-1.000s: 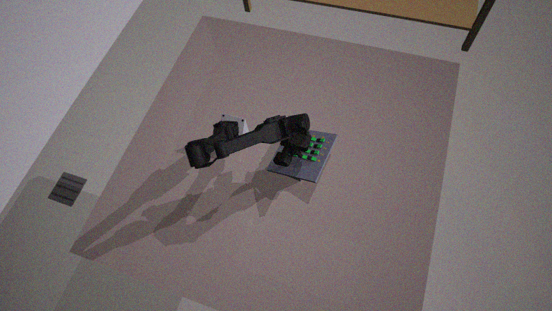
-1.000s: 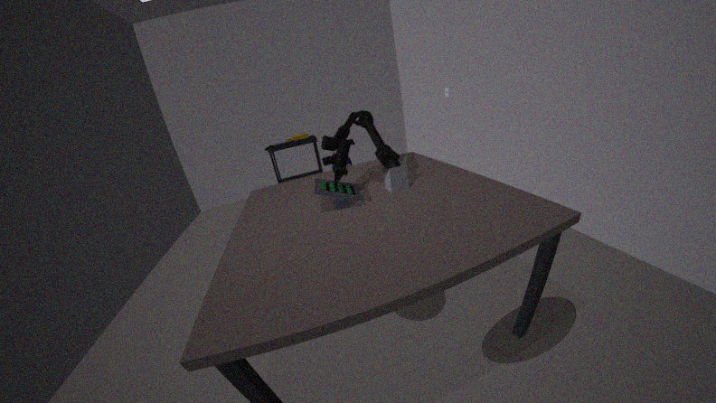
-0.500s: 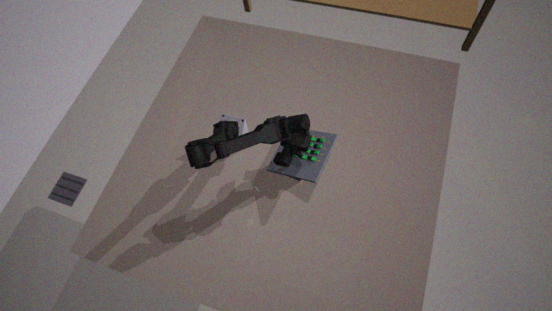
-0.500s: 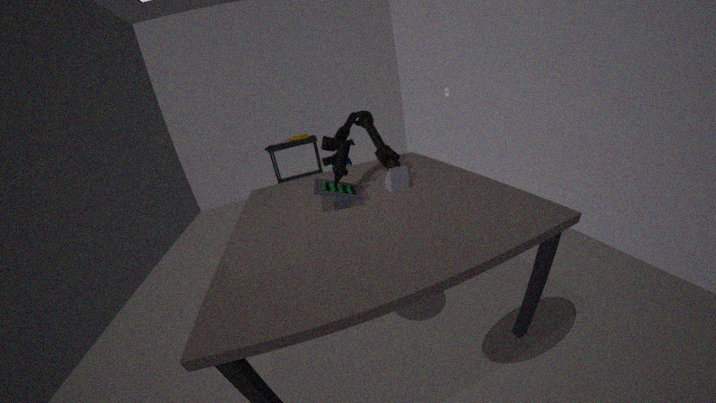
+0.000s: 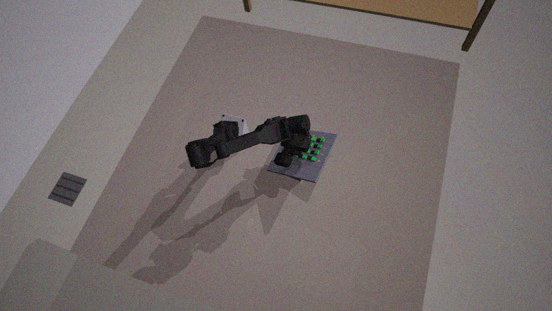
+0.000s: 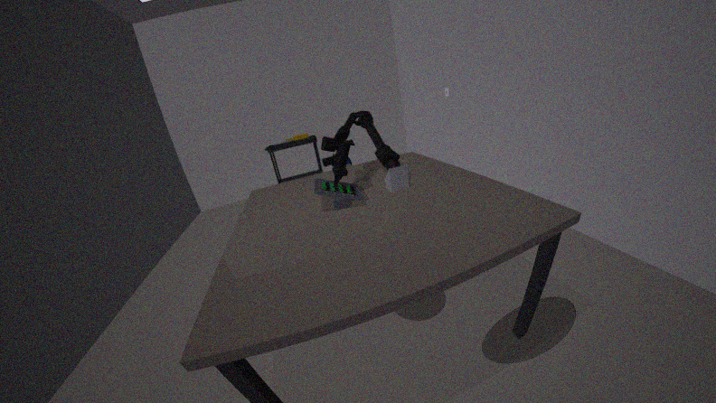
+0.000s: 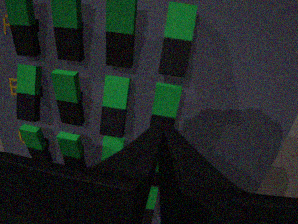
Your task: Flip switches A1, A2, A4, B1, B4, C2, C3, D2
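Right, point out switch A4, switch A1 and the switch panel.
switch A4 (image 5: pixel 313 159) (image 7: pixel 181 21): top and wrist, green end
switch A1 (image 5: pixel 322 140) (image 7: pixel 20 14): top and wrist, green end
switch panel (image 5: pixel 309 172) (image 6: pixel 318 189) (image 7: pixel 260 60): all views, bare face

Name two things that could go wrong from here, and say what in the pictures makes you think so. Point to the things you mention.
The closed fingers sit right by the column 4 switch in row B (image 7: pixel 167 100), so a small slip might nudge a neighbour. They also hide much of the lower rows from the wrist camera, so a wrong press there could go unnoticed.
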`<act>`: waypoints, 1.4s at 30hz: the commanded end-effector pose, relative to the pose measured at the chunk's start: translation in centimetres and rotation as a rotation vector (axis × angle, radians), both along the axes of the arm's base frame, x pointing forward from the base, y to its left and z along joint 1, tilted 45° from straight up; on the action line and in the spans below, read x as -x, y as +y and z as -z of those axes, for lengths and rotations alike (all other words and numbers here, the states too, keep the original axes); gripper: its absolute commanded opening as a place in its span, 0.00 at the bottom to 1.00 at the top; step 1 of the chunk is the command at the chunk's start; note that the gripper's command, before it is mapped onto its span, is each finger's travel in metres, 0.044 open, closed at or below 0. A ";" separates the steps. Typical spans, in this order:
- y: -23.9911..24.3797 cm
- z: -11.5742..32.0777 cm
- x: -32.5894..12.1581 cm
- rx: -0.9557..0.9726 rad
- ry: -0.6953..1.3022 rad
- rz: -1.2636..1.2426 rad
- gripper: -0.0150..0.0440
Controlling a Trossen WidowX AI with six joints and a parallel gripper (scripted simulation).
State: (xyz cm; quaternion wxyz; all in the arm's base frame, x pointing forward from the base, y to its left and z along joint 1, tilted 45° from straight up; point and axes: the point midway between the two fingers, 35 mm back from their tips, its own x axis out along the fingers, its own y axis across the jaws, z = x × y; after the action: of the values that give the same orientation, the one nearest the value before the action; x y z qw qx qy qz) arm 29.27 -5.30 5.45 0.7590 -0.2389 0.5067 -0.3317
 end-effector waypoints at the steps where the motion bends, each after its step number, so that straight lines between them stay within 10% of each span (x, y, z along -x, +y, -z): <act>1: 0.0 0.1 0.0 -0.001 0.004 -0.003 0.25; 14: 4.8 -3.9 1.5 -0.010 0.024 0.016 0.25; 21: 8.6 0.8 2.0 -0.013 0.023 0.016 0.25; 42: 4.9 3.9 0.7 -0.018 0.039 0.034 0.25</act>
State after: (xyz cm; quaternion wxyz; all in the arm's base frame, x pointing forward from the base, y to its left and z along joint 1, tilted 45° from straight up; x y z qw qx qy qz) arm 28.58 -0.08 1.94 0.7485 -0.2256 0.5259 -0.3351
